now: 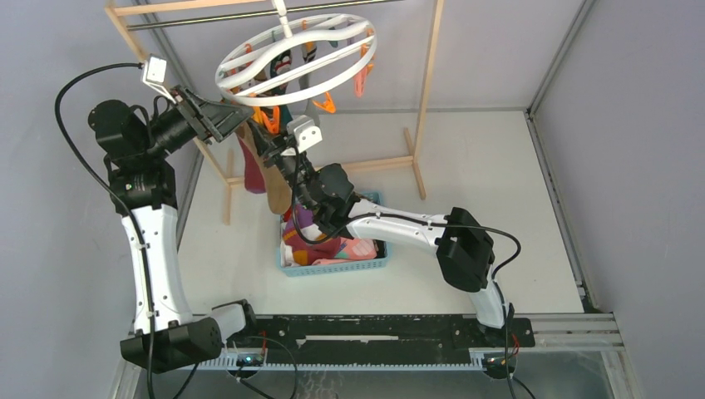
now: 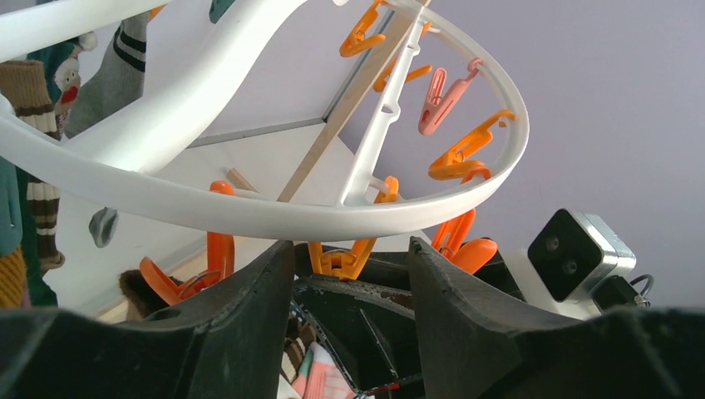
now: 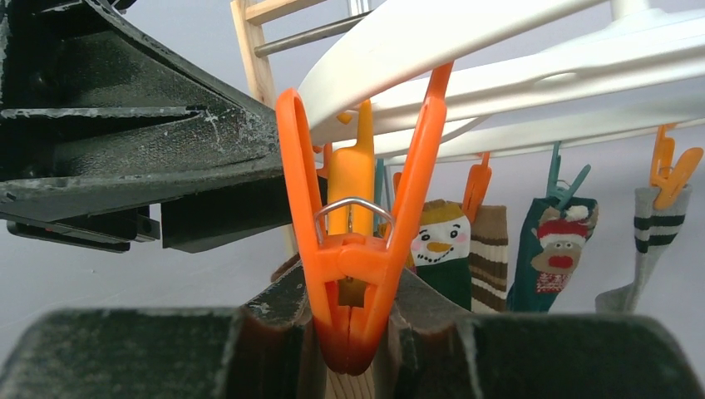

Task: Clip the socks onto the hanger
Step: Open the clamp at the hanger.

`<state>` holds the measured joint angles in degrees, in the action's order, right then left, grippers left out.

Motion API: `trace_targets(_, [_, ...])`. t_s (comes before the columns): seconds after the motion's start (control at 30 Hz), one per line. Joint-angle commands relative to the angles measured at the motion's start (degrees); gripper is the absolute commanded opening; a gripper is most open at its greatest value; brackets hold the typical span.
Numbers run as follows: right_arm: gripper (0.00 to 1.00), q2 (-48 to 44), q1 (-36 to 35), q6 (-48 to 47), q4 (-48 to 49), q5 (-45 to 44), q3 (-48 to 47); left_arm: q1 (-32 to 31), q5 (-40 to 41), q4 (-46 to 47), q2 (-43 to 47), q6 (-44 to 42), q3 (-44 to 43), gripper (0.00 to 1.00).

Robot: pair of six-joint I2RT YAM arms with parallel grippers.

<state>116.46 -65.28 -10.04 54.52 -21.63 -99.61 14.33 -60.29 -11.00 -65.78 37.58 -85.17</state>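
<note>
Right gripper [image 3: 349,320] clamped the orange clip [image 3: 332,258] by its tip, handles upward; left gripper [image 2: 349,249], jaws apart, flanked it under the hanger [image 2: 249,212].

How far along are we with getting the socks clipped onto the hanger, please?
Done: a snowman sock, a reindeer sock and a banded grey sock hang clipped on the hanger. In hand: the right gripper holds an orange clip by its tip, with the left gripper open around that clip. Left: a pile of socks in the blue basket, and free clips such as the pink clip.
</note>
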Motion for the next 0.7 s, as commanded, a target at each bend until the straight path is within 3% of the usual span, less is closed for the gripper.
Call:
trace_targets(0.0, [0.06, -3.1, -0.8, 1.2, 0.3, 3.1, 0.2, -0.9, 1.8, 1.7, 0.0, -0.4, 0.4, 0.58])
trace_targets(0.67, [0.02, -2.6, 0.3, 2.4, -3.7, 5.3, -1.4, -2.9, 0.2, 3.1, 1.0, -0.3, 2.1, 0.56])
